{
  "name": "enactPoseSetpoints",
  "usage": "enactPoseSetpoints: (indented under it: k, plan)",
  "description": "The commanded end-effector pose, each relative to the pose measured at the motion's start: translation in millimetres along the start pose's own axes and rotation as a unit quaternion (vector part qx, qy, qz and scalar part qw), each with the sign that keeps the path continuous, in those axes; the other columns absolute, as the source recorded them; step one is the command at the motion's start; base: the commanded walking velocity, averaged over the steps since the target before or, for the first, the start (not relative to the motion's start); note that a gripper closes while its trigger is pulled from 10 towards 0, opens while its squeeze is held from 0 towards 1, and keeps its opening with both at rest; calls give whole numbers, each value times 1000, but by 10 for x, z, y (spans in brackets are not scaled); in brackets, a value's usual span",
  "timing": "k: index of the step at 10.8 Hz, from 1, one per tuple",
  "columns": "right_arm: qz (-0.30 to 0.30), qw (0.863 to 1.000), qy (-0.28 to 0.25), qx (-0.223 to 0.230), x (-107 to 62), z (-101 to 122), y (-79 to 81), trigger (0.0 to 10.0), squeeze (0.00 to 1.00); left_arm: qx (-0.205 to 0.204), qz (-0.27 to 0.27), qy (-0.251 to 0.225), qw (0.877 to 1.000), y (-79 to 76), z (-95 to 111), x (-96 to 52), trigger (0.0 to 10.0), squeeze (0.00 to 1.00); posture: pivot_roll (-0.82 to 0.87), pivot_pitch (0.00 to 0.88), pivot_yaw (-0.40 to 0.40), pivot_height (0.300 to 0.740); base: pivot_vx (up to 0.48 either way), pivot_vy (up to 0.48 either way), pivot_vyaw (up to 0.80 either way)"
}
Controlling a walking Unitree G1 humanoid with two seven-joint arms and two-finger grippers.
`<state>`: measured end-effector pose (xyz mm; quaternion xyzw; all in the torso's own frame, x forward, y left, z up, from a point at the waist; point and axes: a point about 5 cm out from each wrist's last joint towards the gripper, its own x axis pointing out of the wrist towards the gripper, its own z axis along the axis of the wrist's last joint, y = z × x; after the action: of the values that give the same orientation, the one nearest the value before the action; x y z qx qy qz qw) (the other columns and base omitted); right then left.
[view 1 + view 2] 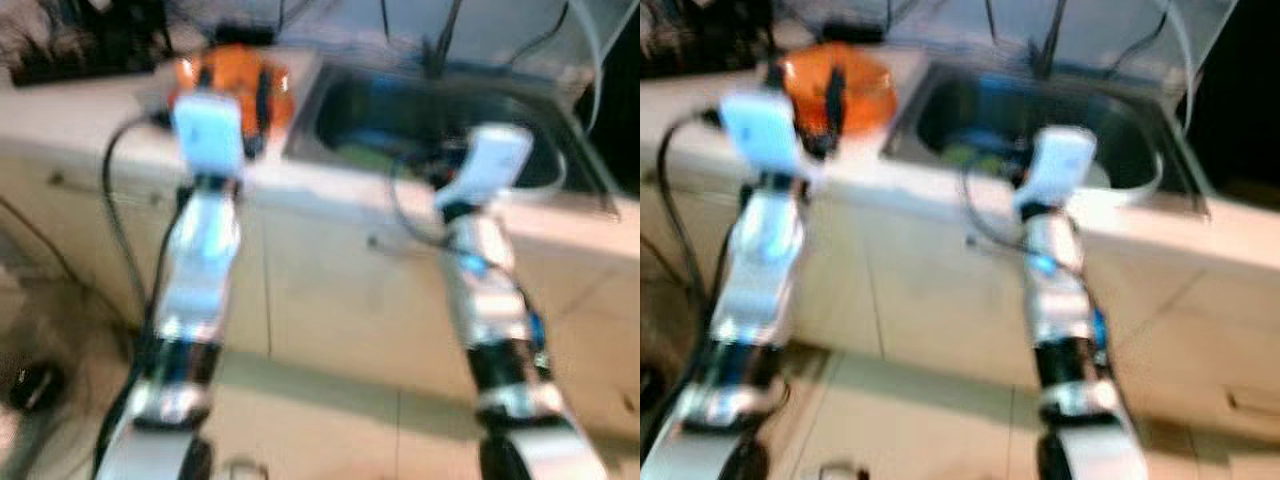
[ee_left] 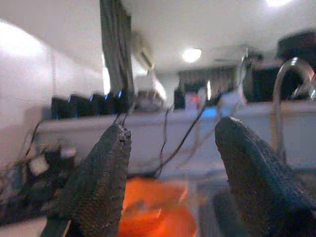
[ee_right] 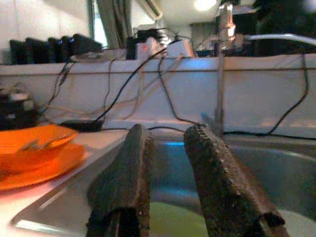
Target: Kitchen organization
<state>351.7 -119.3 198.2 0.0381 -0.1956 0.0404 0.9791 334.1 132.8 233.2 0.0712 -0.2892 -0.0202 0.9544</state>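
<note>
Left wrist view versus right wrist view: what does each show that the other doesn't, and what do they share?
Left wrist view alone: the left gripper, jaws wide apart, and a curved faucet. Right wrist view alone: the right gripper, jaws narrowly parted over the sink, with something pale green in the basin. Both share the orange dishes, blurred in the left wrist view, and cables along the back wall.

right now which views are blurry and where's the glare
Both eye views are motion-blurred: the orange bowl and sink have smeared edges. The left wrist view is soft, its fingers sharper than the orange blur below them, with ceiling lamp glare. The right wrist view is clearest, showing the orange dishes and cables on the wall, with some lamp glare at its upper edge.
</note>
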Motion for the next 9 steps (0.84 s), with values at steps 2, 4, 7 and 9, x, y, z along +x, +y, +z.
enactPoseSetpoints:
  k: [2,4,7,9]
  plan:
    - [-4,1000,14,-3,-62,-80,-67,10000,0,4,-13,14,1000,-59,-86,-67,10000,0,40,77,-75,740,0,0,0]
    - [-1,999,42,-4,-153,-237,-41,10000,0,14,-9,39,999,-55,-231,-141,10000,0,38,75,-72,740,0,0,0]
    - [15,999,44,-11,-160,-248,19,10000,0,30,0,54,998,-15,-303,-162,10000,0,39,75,-70,740,0,0,0]
    - [31,999,41,-18,-155,-244,51,10000,0,36,1,52,998,-14,-300,-152,10000,0,39,72,-68,740,270,0,0]
